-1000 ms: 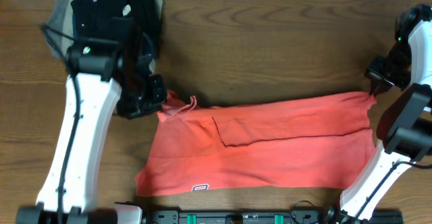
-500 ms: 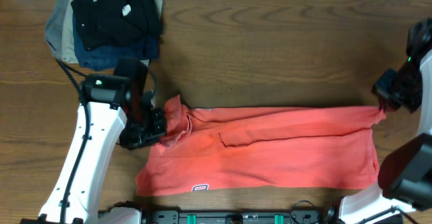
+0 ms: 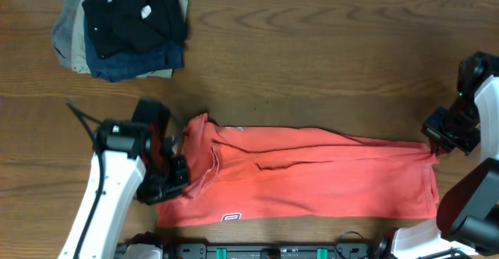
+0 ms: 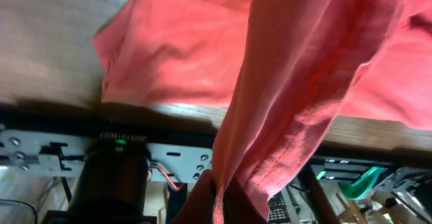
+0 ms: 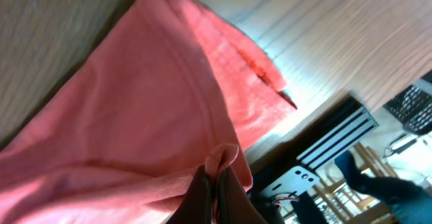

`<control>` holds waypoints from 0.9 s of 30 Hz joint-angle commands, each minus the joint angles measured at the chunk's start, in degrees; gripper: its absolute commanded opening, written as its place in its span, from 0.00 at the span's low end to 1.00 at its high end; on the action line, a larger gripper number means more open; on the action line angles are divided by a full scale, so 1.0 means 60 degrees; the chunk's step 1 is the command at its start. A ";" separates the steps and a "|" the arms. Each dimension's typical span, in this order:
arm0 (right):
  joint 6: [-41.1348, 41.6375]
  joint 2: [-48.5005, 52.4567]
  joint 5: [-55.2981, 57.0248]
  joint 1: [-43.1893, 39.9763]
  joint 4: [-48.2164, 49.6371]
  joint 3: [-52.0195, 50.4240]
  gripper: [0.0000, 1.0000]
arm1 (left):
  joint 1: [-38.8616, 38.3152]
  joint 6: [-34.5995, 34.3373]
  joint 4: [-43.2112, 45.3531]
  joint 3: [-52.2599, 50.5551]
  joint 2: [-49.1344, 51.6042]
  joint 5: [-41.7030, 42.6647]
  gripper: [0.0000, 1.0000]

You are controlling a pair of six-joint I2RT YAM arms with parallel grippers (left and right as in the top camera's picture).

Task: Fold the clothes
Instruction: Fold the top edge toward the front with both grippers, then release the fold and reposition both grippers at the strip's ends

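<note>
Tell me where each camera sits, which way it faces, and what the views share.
Overhead: above the table, looking straight down; both white arms show, with the left end effector and right end effector at opposite ends of the coral T-shirt.
Left wrist: on the left arm, looking along its dark fingers at pinched cloth.
Right wrist: on the right arm, looking along its fingers at a pinched corner.
Shared: all three show the T-shirt; both wrist views show it gripped.
</note>
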 commanded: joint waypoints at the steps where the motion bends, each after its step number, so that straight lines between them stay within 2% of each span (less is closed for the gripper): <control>1: 0.0426 -0.0229 0.0437 -0.0579 0.0011 -0.0040 0.01 | 0.0015 -0.0273 -0.0004 -0.0284 -0.0419 -0.0080 0.06; 10: 0.0514 -0.0229 0.0357 -0.1617 0.0033 -0.0040 0.01 | 0.0015 -0.0328 -0.0073 -0.0335 -0.0495 -0.0477 0.06; 22: 0.0514 -0.0226 0.0273 -0.1173 -0.0055 -0.0073 0.01 | 0.0011 -0.0590 -0.0725 -0.0379 -0.0503 -0.0255 0.06; 24: 0.0372 -0.0226 0.0117 -0.0998 -0.0106 -0.0087 0.06 | 0.0011 -0.0586 -0.0845 -0.0401 -0.0503 -0.0215 0.08; 27: 0.0000 -0.0226 -0.0171 -0.0772 -0.0117 -0.0087 0.22 | 0.0000 -0.0550 -0.1002 -0.0495 -0.0503 -0.0073 0.13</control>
